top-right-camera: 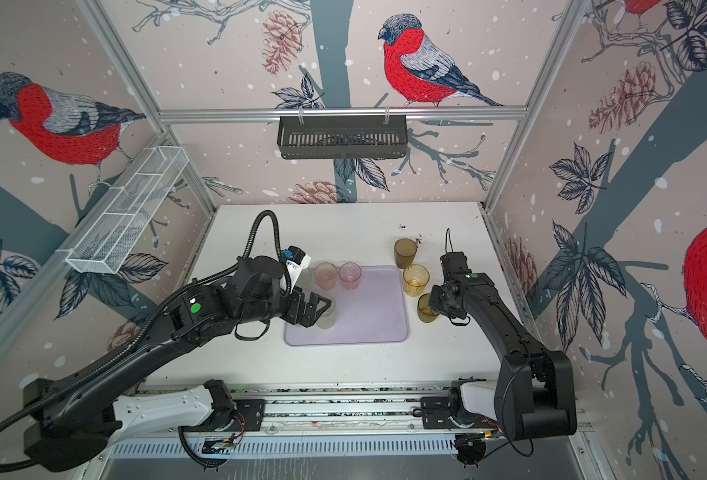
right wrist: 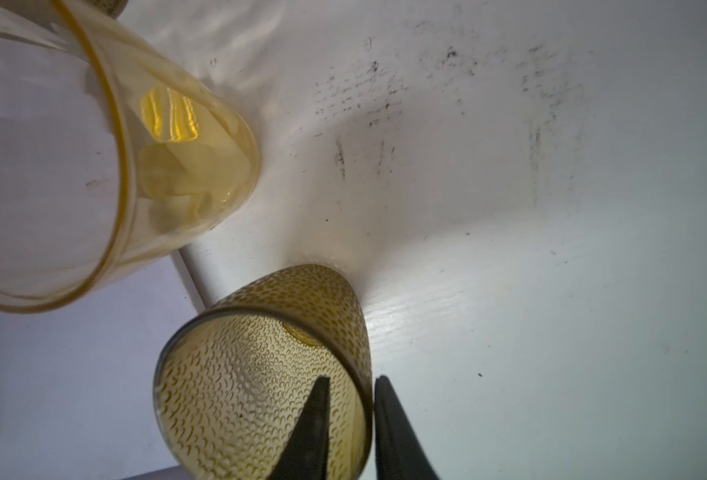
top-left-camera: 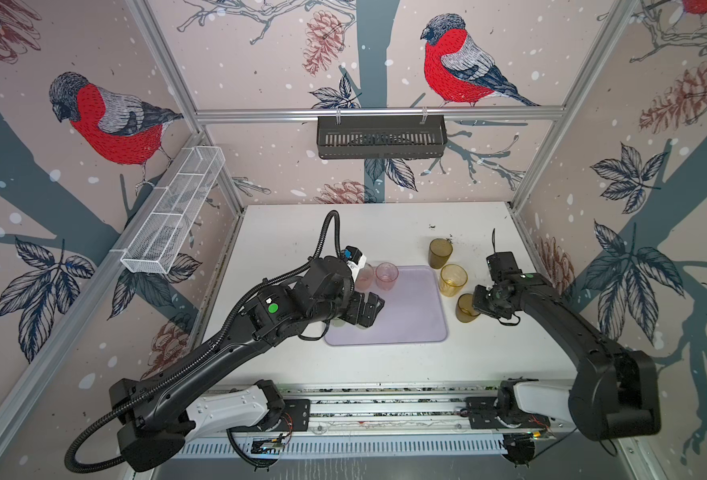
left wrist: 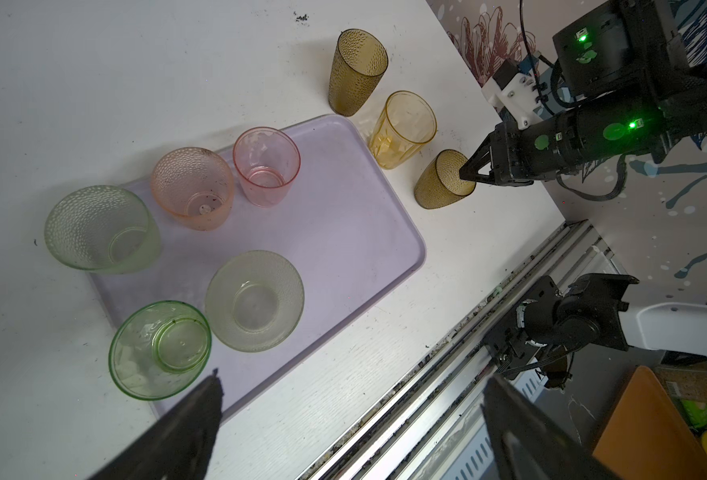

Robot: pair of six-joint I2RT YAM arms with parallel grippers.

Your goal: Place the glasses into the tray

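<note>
So far, by my reckoning, five of the eight glasses are home and three are left. My left fingers (left wrist: 185,424) hang spread wide and empty above the left end of the tray (left wrist: 343,249), over the three greens. The frosted green glass (left wrist: 94,224) is at the far left corner, the bright green glass (left wrist: 158,353) is nearer me, and the pale green glass (left wrist: 254,301) is beside that one, further in. The first two stand so close to the low rim that I cannot say their bases are wholly inside it. Next along the far edge come the dimpled pink glass (left wrist: 192,187) and the smooth pink glass (left wrist: 266,166), both upright on the lavender floor. The middle and right of the tray lie bare, with plenty of room. Past its right edge, three glasses stand in a row on the white surface (left wrist: 136,62). The far dark amber glass (left wrist: 356,72) is at the back, the yellow glass (left wrist: 403,129) is just beside the tray rim, and the near dark amber glass (left wrist: 441,180) is at the front. My right fingers (right wrist: 310,424) are on that last one, one finger inside the mouth and one outside, drawn close about the wall. I cannot tell whether they have bitten on it. I judge this sixth glass to be the step in hand, and it is not yet lifted.
</note>
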